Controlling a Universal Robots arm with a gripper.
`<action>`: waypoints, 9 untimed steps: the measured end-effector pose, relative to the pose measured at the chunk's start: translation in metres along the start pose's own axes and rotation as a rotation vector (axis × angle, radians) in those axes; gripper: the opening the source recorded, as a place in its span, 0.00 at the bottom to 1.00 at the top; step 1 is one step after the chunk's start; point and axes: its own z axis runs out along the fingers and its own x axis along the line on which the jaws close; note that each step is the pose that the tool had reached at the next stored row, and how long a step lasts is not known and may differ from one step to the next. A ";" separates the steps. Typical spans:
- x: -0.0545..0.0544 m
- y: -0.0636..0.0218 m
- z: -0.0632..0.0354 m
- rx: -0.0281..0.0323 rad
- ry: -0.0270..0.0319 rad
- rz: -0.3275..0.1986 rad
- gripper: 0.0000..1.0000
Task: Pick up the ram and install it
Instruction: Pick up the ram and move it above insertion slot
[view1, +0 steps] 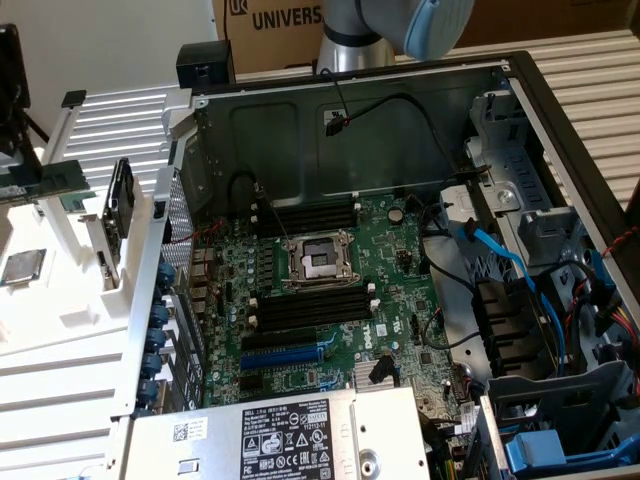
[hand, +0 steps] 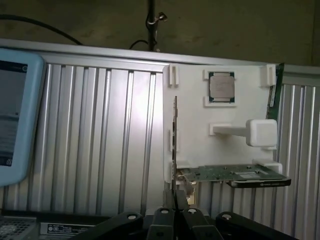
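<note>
Nearest the wrist camera, the gripper (hand: 175, 216) is seen with its fingertips drawn together and the ram held edge-on between them. It hangs over the ribbed metal bench (hand: 100, 140), just off one edge of the white holder (hand: 190, 125), close to where an expansion card (hand: 235, 175) is racked on edge.

Another ram (hand: 274, 95) stick is found standing on its long edge in clips along the opposite edge of the holder, at the corner beside the processor chip (hand: 221, 86). It is well apart from the gripper, with the card and a white block (hand: 261, 132) lying between them. In the exterior view the holder is set at that view's left of the open computer case (view1: 520, 75), whose black memory slots (view1: 305, 305) on the motherboard (view1: 400, 270) are empty.

The step in hand is judged to be the lift of the ram, which has already been gripped. For this to be done well, the fingers would need to stay closed on the stick so that the two flat faces are held squarely. The card and the block should be cleared from above, not brushed past. A hold near the middle of the free long edge is advised, so that the stick hangs level. It should be drawn straight out of its clips without twisting, since so thin a board is likely to flex or bind.
</note>
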 end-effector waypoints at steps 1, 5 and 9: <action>0.001 -0.0036 -0.0031 0.0001 -0.0001 0.000 0.13; 0.004 -0.0245 -0.0146 0.0002 -0.0001 0.000 0.13; 0.006 -0.0427 -0.0197 0.0002 -0.0002 0.000 0.13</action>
